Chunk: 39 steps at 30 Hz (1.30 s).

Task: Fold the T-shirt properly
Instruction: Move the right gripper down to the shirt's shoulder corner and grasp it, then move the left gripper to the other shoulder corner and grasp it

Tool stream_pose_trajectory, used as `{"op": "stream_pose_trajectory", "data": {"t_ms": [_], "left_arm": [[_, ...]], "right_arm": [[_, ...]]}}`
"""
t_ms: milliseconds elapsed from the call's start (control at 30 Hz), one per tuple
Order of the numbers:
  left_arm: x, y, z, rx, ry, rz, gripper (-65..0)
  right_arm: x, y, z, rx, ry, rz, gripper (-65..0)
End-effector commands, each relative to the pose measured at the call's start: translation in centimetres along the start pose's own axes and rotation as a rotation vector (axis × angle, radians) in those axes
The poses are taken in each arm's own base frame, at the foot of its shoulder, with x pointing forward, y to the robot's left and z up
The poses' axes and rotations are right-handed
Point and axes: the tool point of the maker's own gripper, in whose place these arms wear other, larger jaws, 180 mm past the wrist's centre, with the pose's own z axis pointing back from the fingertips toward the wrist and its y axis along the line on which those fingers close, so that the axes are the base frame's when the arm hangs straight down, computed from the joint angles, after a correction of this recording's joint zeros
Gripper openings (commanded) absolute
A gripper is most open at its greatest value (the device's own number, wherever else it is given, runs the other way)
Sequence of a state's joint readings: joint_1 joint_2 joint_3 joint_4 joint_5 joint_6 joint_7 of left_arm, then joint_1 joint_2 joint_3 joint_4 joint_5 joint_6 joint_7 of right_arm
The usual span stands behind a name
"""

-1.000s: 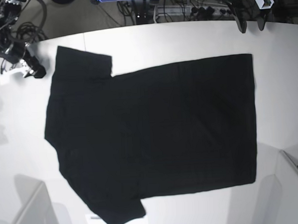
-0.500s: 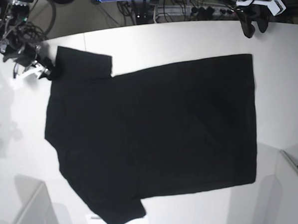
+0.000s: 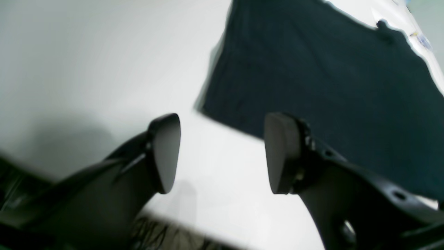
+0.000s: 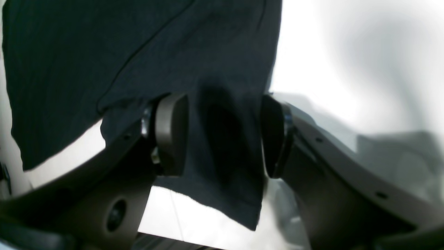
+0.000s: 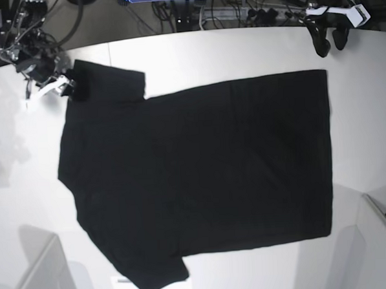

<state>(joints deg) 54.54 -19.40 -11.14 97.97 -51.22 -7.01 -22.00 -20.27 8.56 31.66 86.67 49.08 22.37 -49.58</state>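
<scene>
So both sets of jaws are spread apart, and neither one is clamped on anything as far as I can see.

Right gripper (image 4: 223, 135): the jaws stand wide apart, straddling the edge of a sleeve of the T-shirt (image 5: 201, 176). In the right wrist view the black cloth fills the gap between the two pads, with a dark shadow down the middle of it, but the pads sit clear on either side and aren't pinching the fabric. Whether the tips are actually brushing the cloth I can't tell, it's pretty blurry. In the base view that gripper sits right at the far-left sleeve corner.

Left gripper (image 3: 222, 152): the jaws are open here too, holding nothing. Between them you only see bare white table (image 3: 86, 52). The shirt's hem corner is near but ahead of the pads, not between them. From the base view this gripper (image 5: 327, 41) hangs at the far edge of the table, apart from the shirt's far-right corner.

The shirt itself lies spread flat on the white table, plain black side showing, collar end toward the left of the base view and hem toward the right, both sleeves out. A bit of something white pokes out beside the near sleeve, too small to make out.

No containers with anything in them that I can make out.
</scene>
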Motion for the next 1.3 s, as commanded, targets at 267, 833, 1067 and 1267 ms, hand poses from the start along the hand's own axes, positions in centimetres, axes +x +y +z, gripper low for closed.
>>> {"op": "stream_pose_trajectory", "data": {"t_ms": [267,833,1067,1267], "left_arm": [[0.4,-0.6,-0.6,-0.026,0.001,0.0,-27.6],[0.0,-0.9,-2.0,-0.018,0.027,0.087,-27.6],[-0.5,0.7,-2.0,0.036,0.034,0.175,-27.6],[-1.1,1.9,-2.5,0.067,0.038,0.173,-27.6]], "right_arm": [[-3.4,-0.8,0.1,-0.037,0.134,0.034,-33.2],[-5.0,-1.7,-0.8,-0.037,0.192,-0.023,-52.2],[-5.5,-2.0,-1.1,-0.036,0.212,-0.043,-65.0],[-5.5,-2.0,-1.1,-0.036,0.212,-0.043,-65.0]]}}
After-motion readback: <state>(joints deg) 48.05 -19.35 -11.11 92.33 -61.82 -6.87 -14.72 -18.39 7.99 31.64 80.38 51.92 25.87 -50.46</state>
